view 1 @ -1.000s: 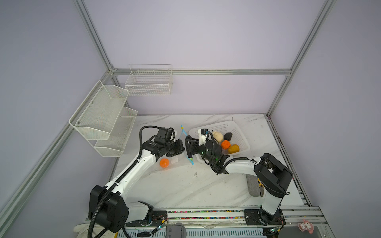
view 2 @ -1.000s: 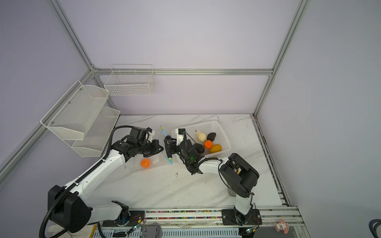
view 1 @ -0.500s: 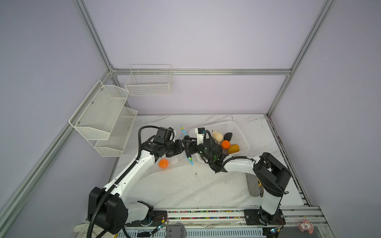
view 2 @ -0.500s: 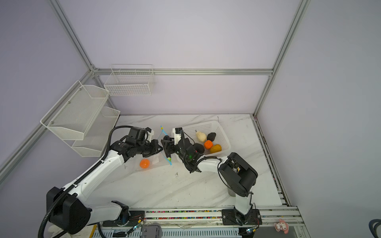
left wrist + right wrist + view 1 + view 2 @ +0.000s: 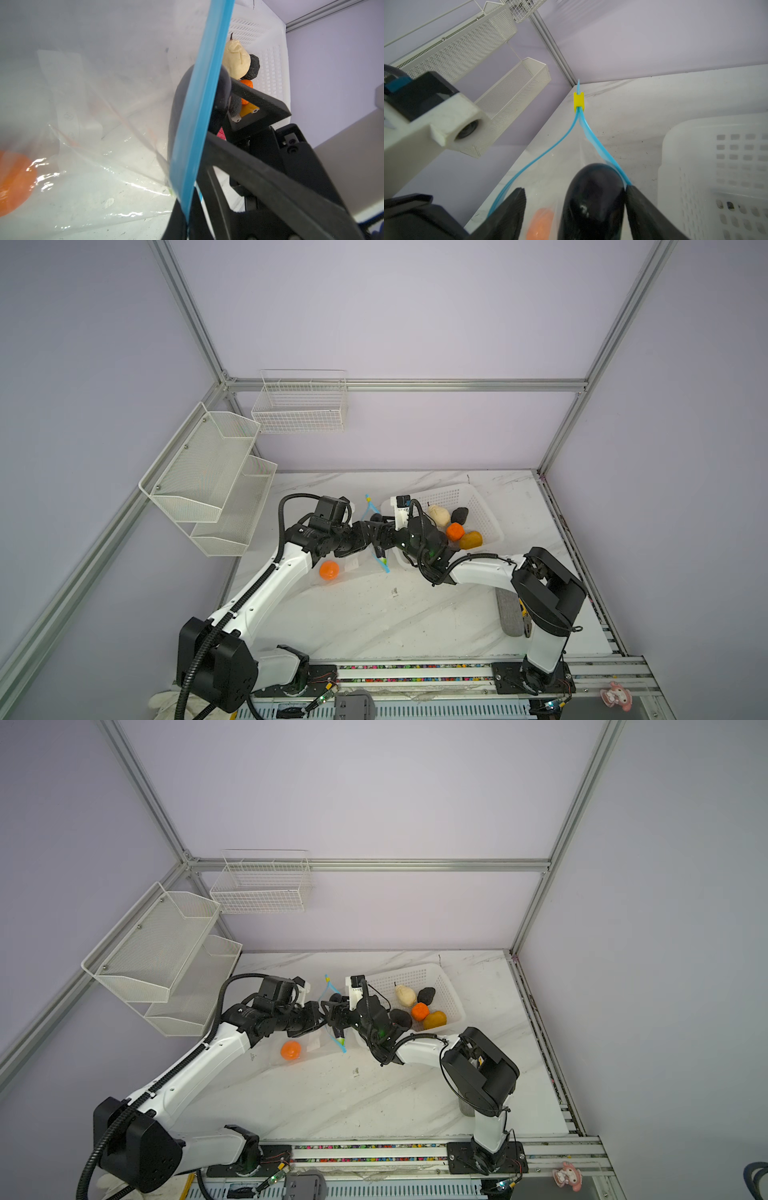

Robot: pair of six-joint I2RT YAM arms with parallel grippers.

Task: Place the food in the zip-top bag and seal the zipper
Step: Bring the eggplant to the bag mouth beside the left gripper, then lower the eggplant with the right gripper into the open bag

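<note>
right end effector (image 5: 574,193) spread, grazing black lump (image 5: 591,207)

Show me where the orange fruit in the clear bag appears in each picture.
In a top view: orange fruit beside the left arm.
In a top view: same place.
Left wrist: blurred behind the bag plastic.
Right wrist: inside the bag.
Shared landmark: blue zipper.
</note>
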